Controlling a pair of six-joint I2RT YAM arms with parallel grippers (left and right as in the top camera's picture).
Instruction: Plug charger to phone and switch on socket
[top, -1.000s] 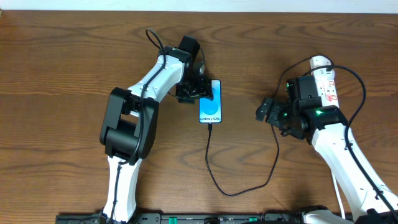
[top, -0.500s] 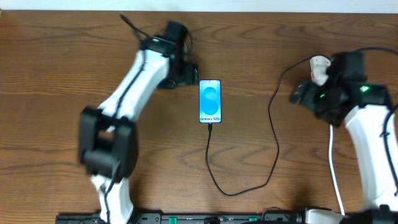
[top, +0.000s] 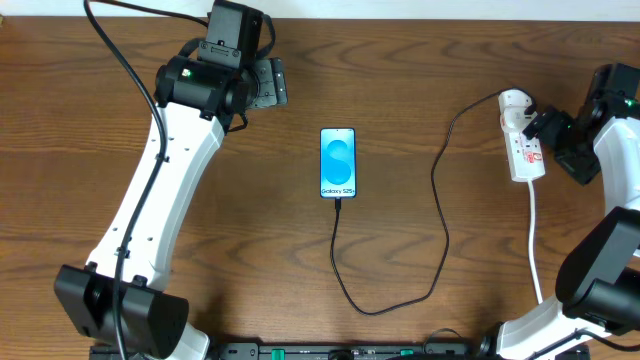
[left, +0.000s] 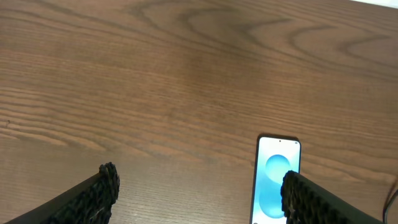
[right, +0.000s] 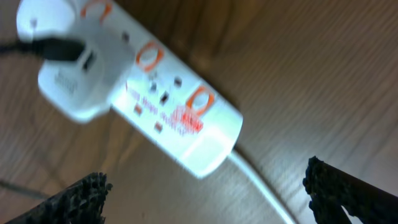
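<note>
The left claw (top: 264, 84) is released, its 2 fingers (left: 102, 190) spread wide with only bare tabletop (top: 260, 250) between them. It hangs above the wood and grasps nothing. The phone (top: 338, 163) lies flat, screen up and lit blue and white, well apart from this claw. In the left wrist view the phone (left: 277, 180) sits ahead of the claw, just inside its right-hand finger.

The charger (top: 334, 245) is a thin black cable. One end meets the phone's short edge farthest from the left claw. From there it loops across the tabletop and runs to the socket (top: 523, 140).

The right claw (top: 552, 128) is also released, fingers (right: 84, 196) wide and empty. The socket (right: 168, 106) lies flat just ahead of it, between the lines of its 2 fingers. The charger's black end (right: 56, 50) enters a round white plug on the socket's far end. The socket's white cord trails back past the claw.
</note>
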